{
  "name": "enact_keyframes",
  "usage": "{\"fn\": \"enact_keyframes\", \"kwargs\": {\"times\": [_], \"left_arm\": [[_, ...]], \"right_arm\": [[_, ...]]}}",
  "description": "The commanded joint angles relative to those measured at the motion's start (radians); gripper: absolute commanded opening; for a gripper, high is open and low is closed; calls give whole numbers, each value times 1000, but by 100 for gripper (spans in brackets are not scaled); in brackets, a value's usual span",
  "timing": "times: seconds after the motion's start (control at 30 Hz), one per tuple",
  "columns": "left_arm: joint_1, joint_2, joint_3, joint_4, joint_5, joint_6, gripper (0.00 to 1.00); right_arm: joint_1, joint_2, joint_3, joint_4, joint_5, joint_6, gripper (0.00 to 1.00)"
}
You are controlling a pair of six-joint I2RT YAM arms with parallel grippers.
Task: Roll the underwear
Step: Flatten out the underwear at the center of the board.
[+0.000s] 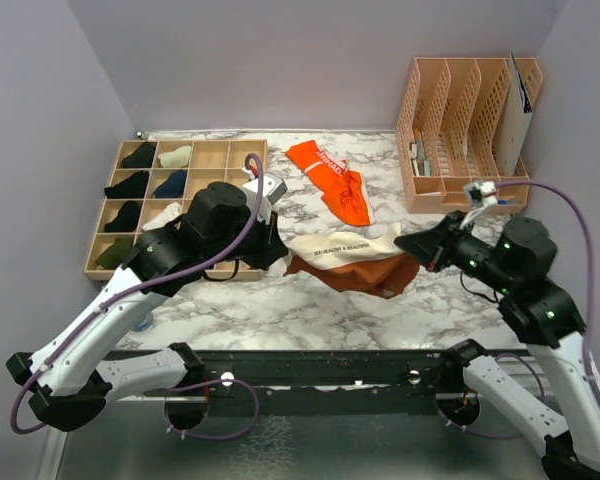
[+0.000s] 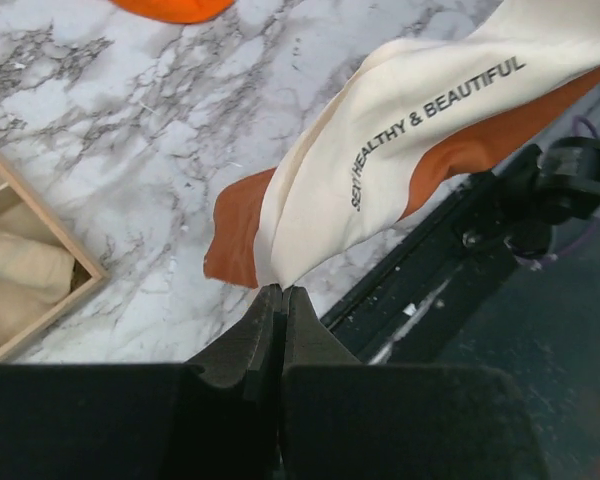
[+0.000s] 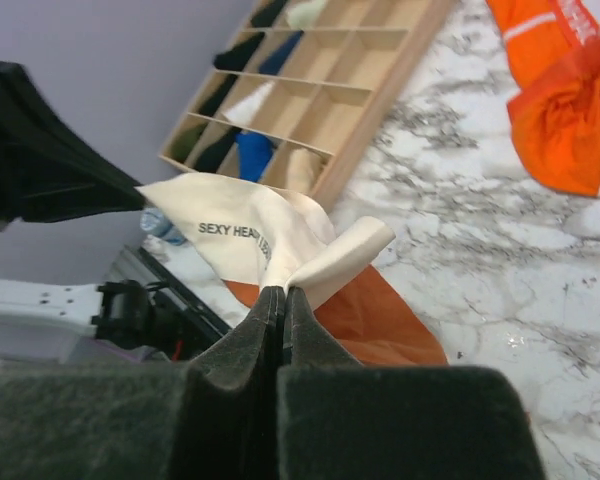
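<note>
**Set it down flat before any rolling**

On my left, the left tool (image 1: 276, 248) is clamped on one end of the cream waistband (image 2: 420, 110) of the rust-brown briefs (image 1: 352, 270); the wrist view shows its pads pressed together with only a thin edge of cloth between them. The garment hangs stretched between the two arms over the tabletop (image 1: 280, 310), the band lifted and the rust cloth sagging below it. I cannot tell whether the lowest fold touches the marble. The orange briefs (image 1: 330, 180) lie crumpled farther back, well apart and not yet handled. On my right, the right tool (image 1: 408, 246) is pinched shut on the band's other end, with a curl of cream cloth poking past its pads.

I judge this the spreading step. I want both pinches firm, the band level and taut, and both arms lowering together so the cloth lands smooth. The curl at the right pinch suggests a twist, so I would ease that out first. The left hold looks shallow and could slip if I pull hard.
</note>
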Motion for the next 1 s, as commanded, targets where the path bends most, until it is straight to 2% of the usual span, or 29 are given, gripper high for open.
{"fn": "enact_keyframes", "kwargs": {"times": [0.0,0.17,0.23,0.33,0.53,0.63,0.7,0.8,0.83,0.87,0.9,0.97], "left_arm": [[3,11,93,-254,167,-66,0],[2,40,144,-301,199,-89,0],[4,89,138,-284,166,-63,0],[4,221,103,-218,93,16,0],[63,552,117,-61,-8,147,0],[101,678,142,31,-75,212,0],[121,770,211,32,-111,254,0],[136,867,294,32,-207,298,0],[144,891,319,38,-229,322,0],[151,927,344,41,-237,340,0],[161,958,372,39,-247,355,0],[175,1011,415,33,-265,369,2]], "right_arm": [[6,-43,109,-255,-88,40,0],[6,-29,74,-299,-76,66,0],[6,1,48,-269,10,94,0],[6,127,6,-233,212,156,0],[3,454,-121,60,573,125,0],[-5,504,-168,234,579,77,0],[-5,506,-191,324,598,64,0],[-12,544,-187,372,667,46,2],[-18,568,-169,360,681,44,4],[-22,603,-155,357,683,36,13],[-29,649,-132,352,670,26,30],[-46,754,-63,301,644,7,39]]}}
